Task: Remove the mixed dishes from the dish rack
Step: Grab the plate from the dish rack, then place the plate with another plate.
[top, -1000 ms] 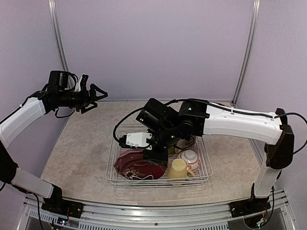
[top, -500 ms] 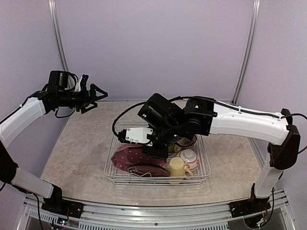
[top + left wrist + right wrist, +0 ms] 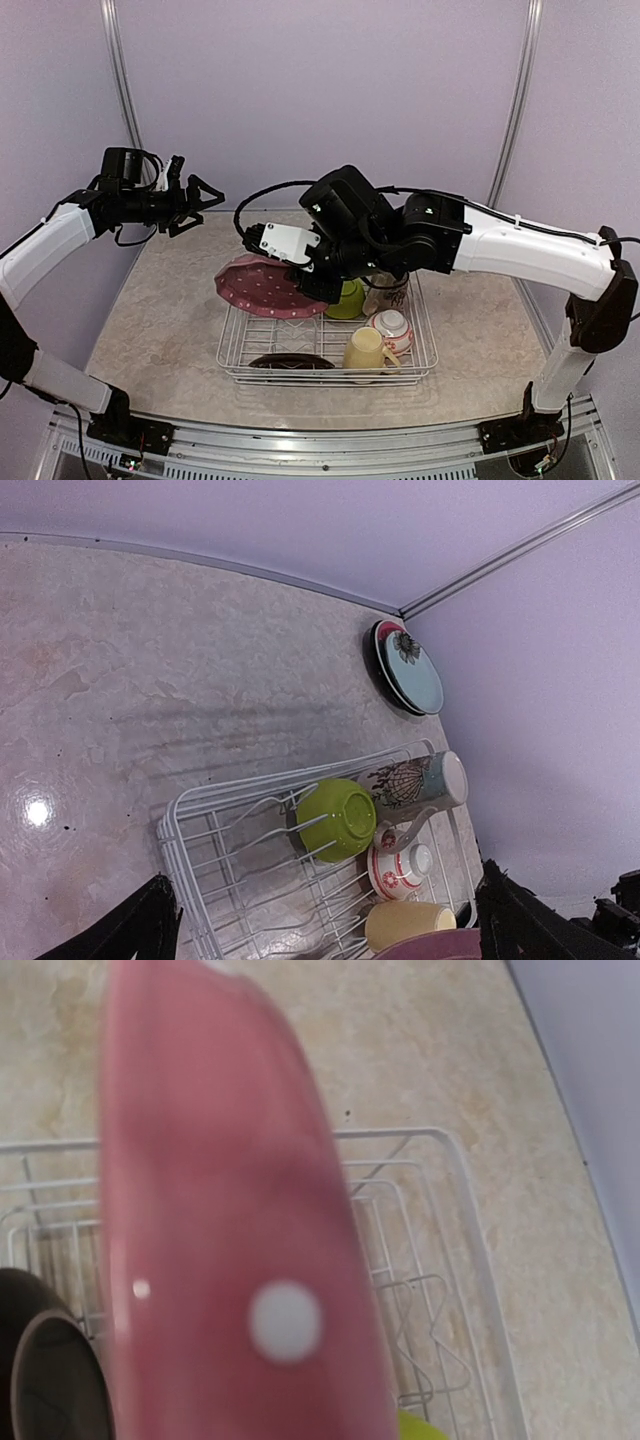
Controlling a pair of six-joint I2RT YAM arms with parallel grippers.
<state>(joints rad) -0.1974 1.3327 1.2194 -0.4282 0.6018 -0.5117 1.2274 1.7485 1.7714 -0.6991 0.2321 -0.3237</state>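
Clamping the round pink dotted plate (image 3: 262,287), our right gripper (image 3: 316,287) has lifted it off the wire dish rack (image 3: 290,336); left gripper (image 3: 202,204) gapes.

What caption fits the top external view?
Right gripper holds the pink dotted plate above the dish rack; left gripper hangs open.

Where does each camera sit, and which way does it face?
Top external: above, behind the robot, looking down at the dish rack; left arm, right arm show, right tool holding the pink dotted plate.
Left wrist: raised, looking down at the rack's lime-green bowl; own open fingers at the lower corners.
Right wrist: close behind the blurred plate; no fingers visible.
Shared: all three show the rack.
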